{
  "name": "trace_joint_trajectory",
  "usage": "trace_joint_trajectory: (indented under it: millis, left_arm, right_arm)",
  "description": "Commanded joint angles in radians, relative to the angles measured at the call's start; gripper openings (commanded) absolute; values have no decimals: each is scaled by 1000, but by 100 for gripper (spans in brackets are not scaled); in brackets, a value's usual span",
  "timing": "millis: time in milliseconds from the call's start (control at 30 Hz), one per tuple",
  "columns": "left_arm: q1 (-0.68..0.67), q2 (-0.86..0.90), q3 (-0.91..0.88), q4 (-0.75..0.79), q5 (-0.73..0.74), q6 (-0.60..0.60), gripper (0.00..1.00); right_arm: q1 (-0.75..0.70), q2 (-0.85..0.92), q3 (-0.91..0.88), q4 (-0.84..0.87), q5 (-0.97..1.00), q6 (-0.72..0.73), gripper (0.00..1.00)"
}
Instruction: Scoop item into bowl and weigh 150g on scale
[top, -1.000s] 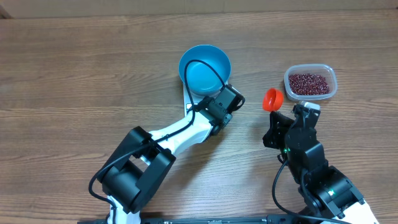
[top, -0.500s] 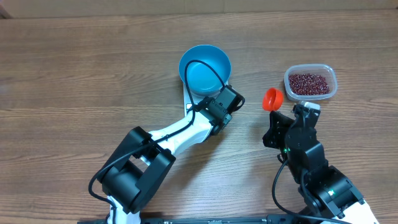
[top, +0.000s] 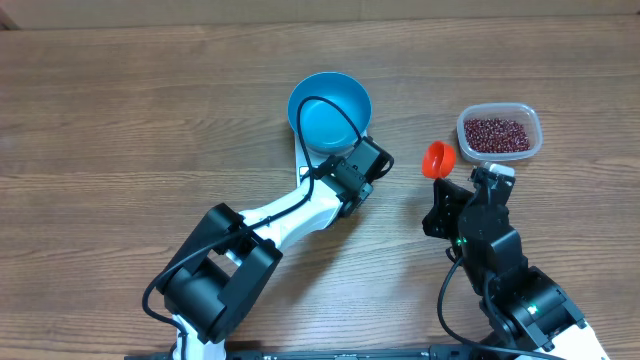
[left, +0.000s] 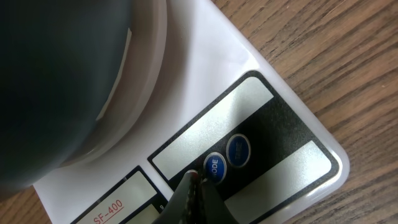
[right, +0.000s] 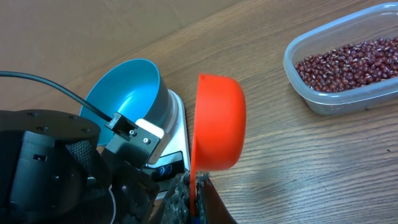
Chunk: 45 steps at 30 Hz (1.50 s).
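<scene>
The blue bowl (top: 330, 108) stands empty on the white scale (top: 303, 162), seen close up as scale (left: 249, 106) in the left wrist view. My left gripper (left: 198, 180) is shut, its tips resting on the scale's panel right beside the blue MODE button (left: 213, 167). In the overhead view the left gripper (top: 358, 165) sits at the bowl's lower right. The right gripper (right: 194, 186) is shut on the handle of an empty orange scoop (right: 217, 121), held up to the right of the bowl (right: 127, 93). The red-brown beans (right: 351, 59) lie in a clear tub.
The clear plastic tub (top: 534, 140) stands at the right, just beyond the scoop (top: 438, 158). A black cable (top: 335, 115) arcs over the bowl. Both arms come in from the table's near edge. Bare wood lies to the left and far side.
</scene>
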Motion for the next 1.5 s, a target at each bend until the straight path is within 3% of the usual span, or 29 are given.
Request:
trace_joint_trajectory:
  millis: [0,567,1033,1467]
  left_arm:
    - [18,17,-2,-14,26,6,4]
    - [5,1,3,-11,82,5,4]
    - [-47,-302,22,-203,87,-31,4]
    - [-43,-113,21,-156,65,-60,4]
  right_arm:
    - [-3,-2,32,10,18,-8,4]
    - [-3,-2,32,12,18,-8,4]
    - [-3,-2,32,14,18,-8,4]
    - [-3,-2,32,14,18,-8,4]
